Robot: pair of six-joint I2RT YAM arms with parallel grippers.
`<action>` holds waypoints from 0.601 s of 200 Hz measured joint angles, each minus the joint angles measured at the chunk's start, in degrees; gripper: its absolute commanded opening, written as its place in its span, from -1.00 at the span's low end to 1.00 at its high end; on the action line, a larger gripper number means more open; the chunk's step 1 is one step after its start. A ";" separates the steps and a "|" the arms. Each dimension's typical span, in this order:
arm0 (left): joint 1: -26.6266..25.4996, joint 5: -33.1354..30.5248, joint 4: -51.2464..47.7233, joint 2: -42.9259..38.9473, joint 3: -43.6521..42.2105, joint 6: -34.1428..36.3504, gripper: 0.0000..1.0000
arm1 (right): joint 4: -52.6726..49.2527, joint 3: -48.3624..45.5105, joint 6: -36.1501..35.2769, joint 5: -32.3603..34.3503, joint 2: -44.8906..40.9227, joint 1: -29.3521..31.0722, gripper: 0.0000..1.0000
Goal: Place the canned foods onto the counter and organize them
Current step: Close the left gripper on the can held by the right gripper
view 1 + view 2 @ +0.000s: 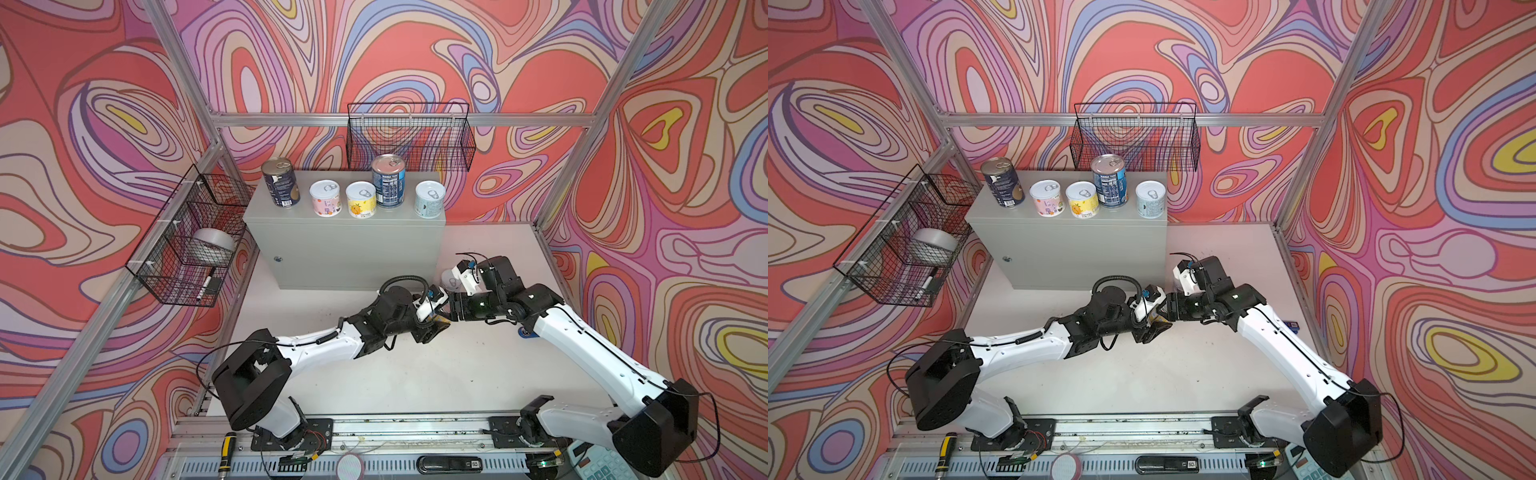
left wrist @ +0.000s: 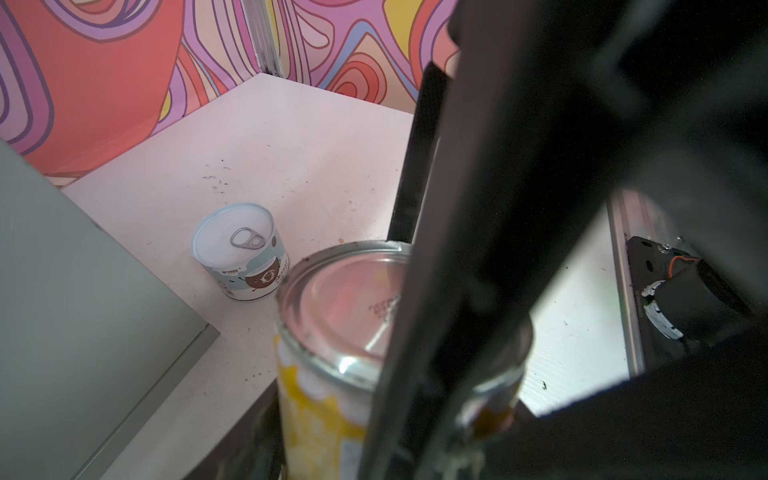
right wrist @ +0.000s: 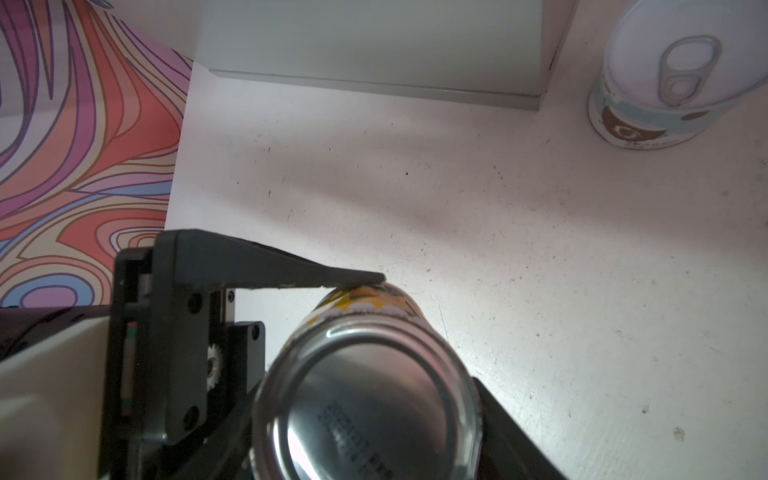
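Observation:
The grey counter (image 1: 345, 249) carries two tall dark blue cans (image 1: 281, 183) (image 1: 388, 180) and three short ones: pink (image 1: 325, 198), yellow (image 1: 361, 199) and pale-blue (image 1: 430, 198). In front of it, both grippers meet over the table on one orange-yellow can (image 1: 439, 319) (image 3: 365, 395), which is tilted with its bottom toward both wrist cameras. My right gripper (image 1: 452, 312) is shut on it. My left gripper (image 1: 436, 324) is shut on its other end, one finger (image 3: 291, 276) touching the label. A short white can (image 2: 239, 249) (image 3: 673, 75) stands upright on the table by the counter's right corner.
A black wire basket (image 1: 409, 137) hangs on the back wall above the counter. Another basket (image 1: 166, 286) on the left wall holds a grey tape roll (image 1: 214, 245) and a marker. A screwdriver (image 1: 226, 451) and a calculator (image 1: 594, 465) lie by the front rail.

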 measured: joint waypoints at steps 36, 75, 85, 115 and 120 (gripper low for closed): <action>0.00 -0.20 0.02 0.00 0.00 0.17 0.09 | 0.04 0.00 -0.02 0.02 0.07 0.00 -0.29; 0.00 -0.39 0.07 0.00 -0.02 0.35 0.04 | 0.04 0.00 -0.04 0.04 0.07 0.00 -0.23; 0.00 -0.42 0.15 -0.07 -0.13 0.39 0.03 | 0.02 0.00 -0.09 0.04 0.09 0.00 -0.20; -0.04 -1.07 0.31 -0.55 -0.61 0.81 0.01 | 0.07 0.00 -0.42 -0.07 0.11 0.13 -0.14; -0.04 -1.16 0.26 -0.63 -0.66 0.96 0.01 | 0.07 0.00 -0.44 -0.07 0.11 0.17 -0.14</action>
